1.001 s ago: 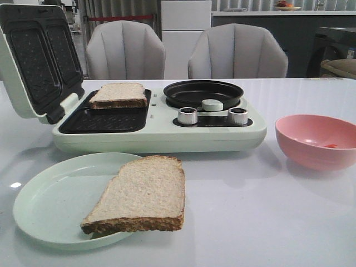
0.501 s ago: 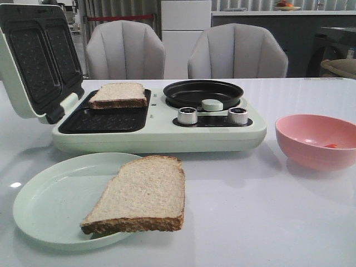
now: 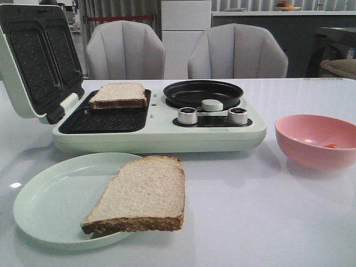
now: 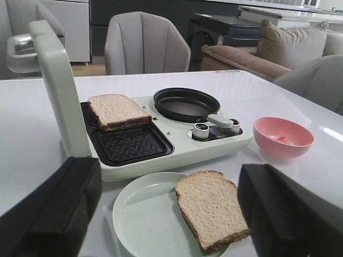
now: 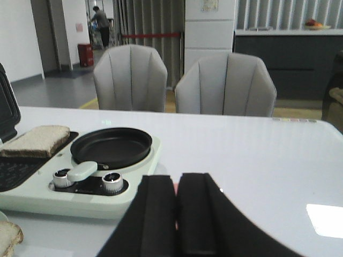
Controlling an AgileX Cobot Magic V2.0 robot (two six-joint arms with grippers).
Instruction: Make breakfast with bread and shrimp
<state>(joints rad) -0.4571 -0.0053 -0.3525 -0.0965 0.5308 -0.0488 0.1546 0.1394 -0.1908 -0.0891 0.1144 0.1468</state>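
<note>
No change seen across front views. Left end effector (image 4: pixel 171 206) spread wide; right end effector (image 5: pixel 177 214) mostly closed. Shrimp (image 3: pixel 330 146) untouched in pink bowl (image 3: pixel 300 146); bread slice (image 3: pixel 139 194) unmoved on plate (image 3: pixel 50 200).

Bread one (image 3: pixel 118 94): pale slice, dark crust, flat in the maker's rear well.
Bread two (image 3: pixel 141 194): overhanging the green plate's rim.
Shrimp (image 3: pixel 331 146): tiny, orange, in the pink bowl.

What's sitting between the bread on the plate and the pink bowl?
Nothing. In the front view, only bare white table separates the bread on the plate from the pink bowl. The left wrist view shows the same.
</note>
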